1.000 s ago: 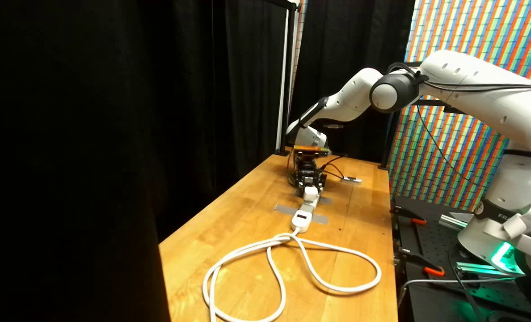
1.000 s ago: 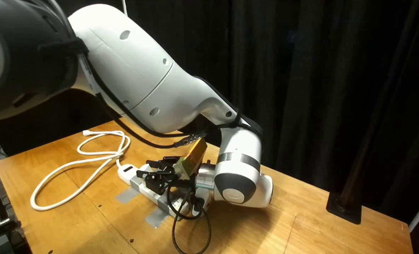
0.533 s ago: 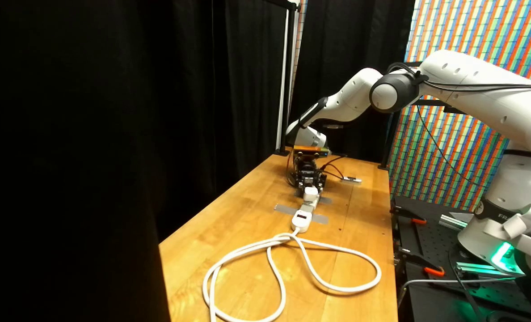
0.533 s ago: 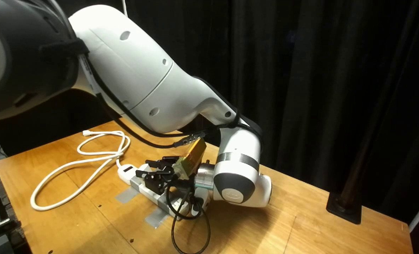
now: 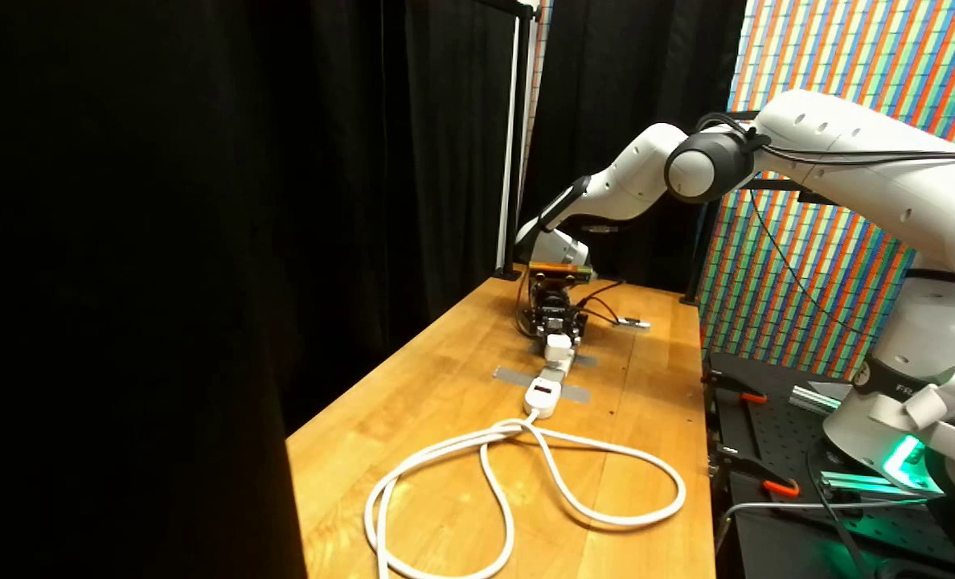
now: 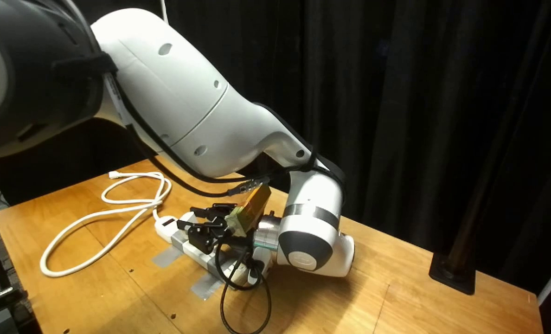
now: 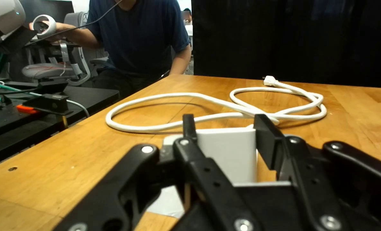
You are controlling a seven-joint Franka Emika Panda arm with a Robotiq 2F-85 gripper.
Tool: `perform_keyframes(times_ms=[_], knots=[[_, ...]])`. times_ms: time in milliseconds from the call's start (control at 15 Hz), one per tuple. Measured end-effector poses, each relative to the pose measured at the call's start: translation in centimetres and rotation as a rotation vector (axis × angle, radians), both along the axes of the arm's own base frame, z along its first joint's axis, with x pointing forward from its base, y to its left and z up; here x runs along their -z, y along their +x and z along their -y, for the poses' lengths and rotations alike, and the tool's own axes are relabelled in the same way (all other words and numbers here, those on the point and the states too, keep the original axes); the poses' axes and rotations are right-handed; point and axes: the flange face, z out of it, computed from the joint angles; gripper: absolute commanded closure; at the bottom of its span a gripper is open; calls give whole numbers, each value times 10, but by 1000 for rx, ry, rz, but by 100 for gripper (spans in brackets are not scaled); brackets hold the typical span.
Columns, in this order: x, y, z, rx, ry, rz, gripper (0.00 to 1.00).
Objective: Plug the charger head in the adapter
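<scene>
The fingers are clasping the head between them, and seating it is probably calling for a slow, untilted push straight down. Just below the fingers, both exterior views are showing the adapter, which the wrist view is mostly hiding, and no view is revealing whether the head is sitting home; well beyond the fingers, only the wrist view is showing a person's torso.
</scene>
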Motion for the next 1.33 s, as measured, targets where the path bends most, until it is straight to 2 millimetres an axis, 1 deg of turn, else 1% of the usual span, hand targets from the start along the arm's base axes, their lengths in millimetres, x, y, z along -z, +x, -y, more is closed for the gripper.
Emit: perform_keyframes(times_ms=[200, 467, 933, 1333], knots=[[4, -5, -3, 15, 19, -18, 77], [4, -7, -3, 33, 24, -35, 77], [7, -15, 8, 82, -18, -79, 77], [8, -20, 9, 105, -16, -93, 77]])
